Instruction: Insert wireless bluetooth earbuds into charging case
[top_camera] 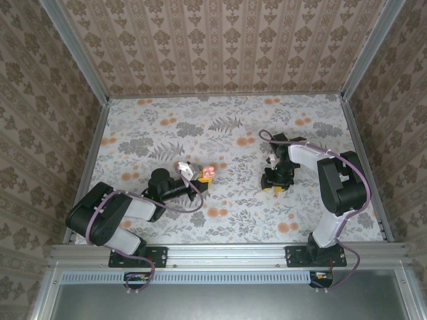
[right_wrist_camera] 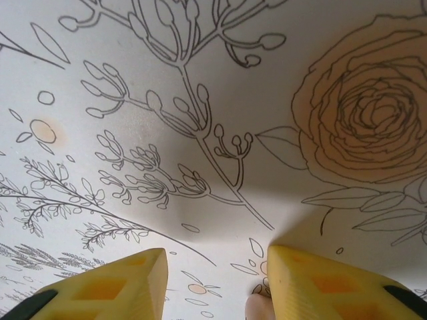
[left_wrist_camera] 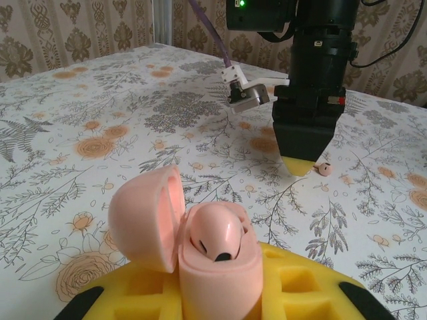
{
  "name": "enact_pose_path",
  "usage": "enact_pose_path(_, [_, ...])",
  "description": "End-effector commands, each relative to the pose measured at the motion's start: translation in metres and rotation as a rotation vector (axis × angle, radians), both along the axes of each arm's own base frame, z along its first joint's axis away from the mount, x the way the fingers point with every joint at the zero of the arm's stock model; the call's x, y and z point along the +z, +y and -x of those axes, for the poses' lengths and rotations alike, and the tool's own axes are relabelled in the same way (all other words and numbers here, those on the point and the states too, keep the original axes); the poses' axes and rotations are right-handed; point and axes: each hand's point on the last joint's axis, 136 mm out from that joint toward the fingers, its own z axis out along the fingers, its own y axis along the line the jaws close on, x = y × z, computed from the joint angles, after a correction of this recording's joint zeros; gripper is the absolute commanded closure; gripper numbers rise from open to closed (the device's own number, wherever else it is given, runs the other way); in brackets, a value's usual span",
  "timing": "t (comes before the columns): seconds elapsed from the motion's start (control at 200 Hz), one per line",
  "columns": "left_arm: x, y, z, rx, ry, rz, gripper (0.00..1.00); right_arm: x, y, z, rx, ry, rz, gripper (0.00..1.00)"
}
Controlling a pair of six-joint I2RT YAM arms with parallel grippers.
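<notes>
1. The left gripper point(top_camera: 197, 178) has its yellow foam-padded fingers clenched on the small coral-pink rounded plastic charging case point(left_wrist_camera: 220, 270). The case lid is hinged open.
2. 1 tiny coral-pink plastic seated earbud point(left_wrist_camera: 217, 239) rests in a well of the case.
3. The loose earbud point(left_wrist_camera: 325, 169) lies on the floral-printed table point(top_camera: 220, 127), well apart from the case. It is just beside the tip of the right gripper point(right_wrist_camera: 217, 267), whose fingers stand apart and grasp nothing.
4. Risk: the loose earbud appears off-centre in the finger gap. An uneven pinch could flick it further from the case.
5. Risk: it looks small, smooth and rounded, so it may slip out on the way to the case.
6. Risk: a hard or misaligned push into the free well could twist the case in its grip, knock the lid or unseat the seated earbud.
</notes>
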Motion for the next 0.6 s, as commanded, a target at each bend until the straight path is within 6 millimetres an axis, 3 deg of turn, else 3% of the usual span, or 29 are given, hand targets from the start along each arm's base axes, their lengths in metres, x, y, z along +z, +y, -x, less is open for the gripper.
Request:
enact_pose_path(0.0, [0.010,-0.004,-0.001,-0.007,-0.021,0.029,0.85,0.000,-0.012,0.035,0.009,0.106,0.074,0.55])
enact_pose_path(0.29, [0.011,-0.003,0.000,-0.009,-0.021,0.028,0.85,0.006,-0.020,0.052,0.012,0.132,0.146,0.54])
enact_pose_path(0.595, [0.010,-0.003,0.001,-0.012,-0.018,0.028,0.85,0.011,-0.002,0.063,0.004,0.148,0.072,0.55])
